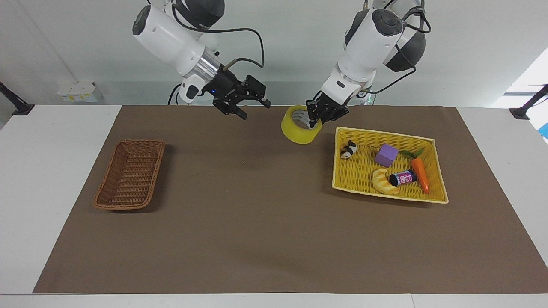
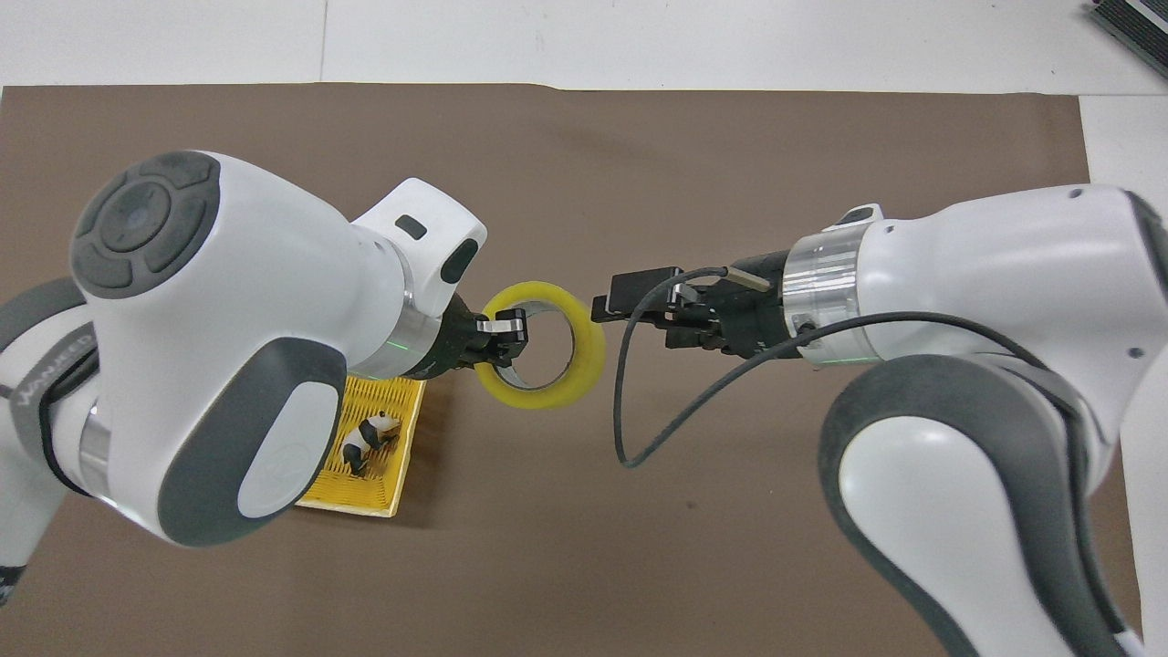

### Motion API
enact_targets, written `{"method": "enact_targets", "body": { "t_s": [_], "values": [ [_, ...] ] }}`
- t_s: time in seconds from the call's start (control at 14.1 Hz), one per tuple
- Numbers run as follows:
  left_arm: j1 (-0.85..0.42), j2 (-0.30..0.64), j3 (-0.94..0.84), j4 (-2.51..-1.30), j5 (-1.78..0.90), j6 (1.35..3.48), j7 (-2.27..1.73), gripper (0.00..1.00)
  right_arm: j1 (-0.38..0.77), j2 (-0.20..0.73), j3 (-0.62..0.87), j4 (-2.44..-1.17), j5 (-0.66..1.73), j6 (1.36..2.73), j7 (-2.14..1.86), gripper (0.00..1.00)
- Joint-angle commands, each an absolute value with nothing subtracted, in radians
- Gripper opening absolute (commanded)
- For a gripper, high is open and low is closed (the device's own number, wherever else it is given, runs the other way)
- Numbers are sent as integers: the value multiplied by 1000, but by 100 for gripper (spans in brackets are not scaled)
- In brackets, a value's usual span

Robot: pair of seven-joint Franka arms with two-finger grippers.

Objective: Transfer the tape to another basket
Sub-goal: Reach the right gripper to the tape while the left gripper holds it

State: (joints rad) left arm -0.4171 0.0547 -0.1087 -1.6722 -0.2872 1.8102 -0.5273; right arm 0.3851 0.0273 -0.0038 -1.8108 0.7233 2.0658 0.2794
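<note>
Your left gripper (image 1: 316, 121) held the tape (image 1: 299, 128) by its wall, in the air over bare mat just off the yellow basket (image 1: 441, 194). Your right gripper (image 1: 253, 107) hovered with fingers spread at the roll's nine o'clock in the facing view, a small gap between. Open mat ran to the brown basket (image 1: 130, 174), which the overhead view hid under the right arm.

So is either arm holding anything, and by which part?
The left end effector holds the tape by its ring wall, one finger inside the core. The right end effector, open, holds nothing.
</note>
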Motion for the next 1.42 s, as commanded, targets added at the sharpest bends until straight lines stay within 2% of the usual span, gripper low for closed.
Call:
{"method": "enact_targets", "body": {
  "t_s": [0.0, 0.28, 0.5, 0.85, 0.93, 1.0, 1.07, 1.14, 1.21, 1.28, 1.35],
  "values": [
    [-430, 34, -94, -1675, -299, 1801, -514, 0, 403, 54, -8, -1818, 738, 2111, 267, 100],
    [-430, 40, -94, -1675, -305, 1874, -520, 0, 406, 52, -6, -1818, 738, 2102, 275, 100],
    [-431, 40, -95, -1677, -305, 1878, -515, 0, 411, 54, -8, -1804, 739, 2034, 281, 100],
    [-451, 38, -97, -1690, -308, 1950, -503, 0, 413, 54, -6, -1804, 733, 2037, 282, 98],
    [-449, 38, -97, -1690, -307, 1950, -503, 0, 414, 54, -6, -1804, 718, 2037, 281, 81],
    [-451, 37, -97, -1692, -307, 1950, -503, 0, 419, 55, -6, -1799, 697, 2037, 290, 44],
    [-451, 37, -97, -1690, -308, 1947, -503, 0, 420, 58, -6, -1796, 690, 2039, 294, 16],
    [-451, 37, -97, -1692, -307, 1944, -505, 0, 419, 60, -8, -1796, 690, 2039, 302, 1],
    [-453, 37, -97, -1692, -307, 1944, -505, 0, 419, 60, -8, -1796, 689, 2039, 313, 0],
    [-453, 38, -97, -1690, -307, 1951, -505, 18, 416, 60, -8, -1795, 686, 2037, 322, 0],
    [-453, 38, -97, -1690, -307, 1951, -506, 55, 410, 66, -8, -1777, 680, 2028, 331, 0]
  ]
}}
